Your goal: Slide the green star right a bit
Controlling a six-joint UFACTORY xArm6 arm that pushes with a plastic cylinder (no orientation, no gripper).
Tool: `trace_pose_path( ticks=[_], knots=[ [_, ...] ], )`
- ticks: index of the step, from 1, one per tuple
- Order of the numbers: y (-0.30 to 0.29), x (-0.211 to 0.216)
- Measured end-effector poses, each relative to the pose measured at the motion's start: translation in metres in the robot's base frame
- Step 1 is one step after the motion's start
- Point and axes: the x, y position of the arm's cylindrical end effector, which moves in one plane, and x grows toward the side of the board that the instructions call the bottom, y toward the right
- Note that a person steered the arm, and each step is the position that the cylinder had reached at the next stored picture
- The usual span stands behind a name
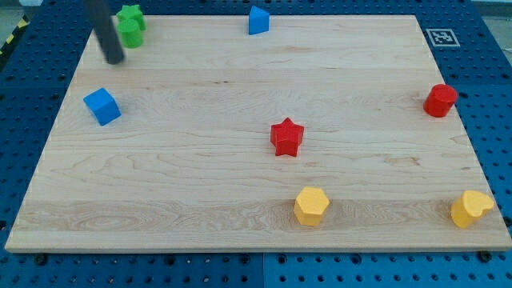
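The green star [130, 25] sits near the top left corner of the wooden board [240, 184]. My tip [115, 58] is just below and slightly left of the green star, close to it but apart. The dark rod rises from the tip to the view's top edge.
A blue cube [102, 106] lies at the left below the tip. A blue block [258, 20] is at top centre. A red star [286, 137] is in the middle, a red cylinder [440, 100] at the right. A yellow hexagon [311, 206] and another yellow block [470, 209] lie along the bottom.
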Motion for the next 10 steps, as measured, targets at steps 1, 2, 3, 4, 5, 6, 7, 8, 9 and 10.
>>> trace_pose_path(
  ticks=[1,2,3,4,5,6,7,8,9,10],
  knots=[
    [-0.026,-0.013],
    [-0.026,-0.013],
    [-0.026,-0.013],
    [-0.033,-0.020],
    [-0.034,-0.022],
    [-0.033,-0.063],
    [-0.032,-0.105],
    [-0.014,-0.107],
    [0.010,-0.106],
    [0.036,-0.083]
  ],
)
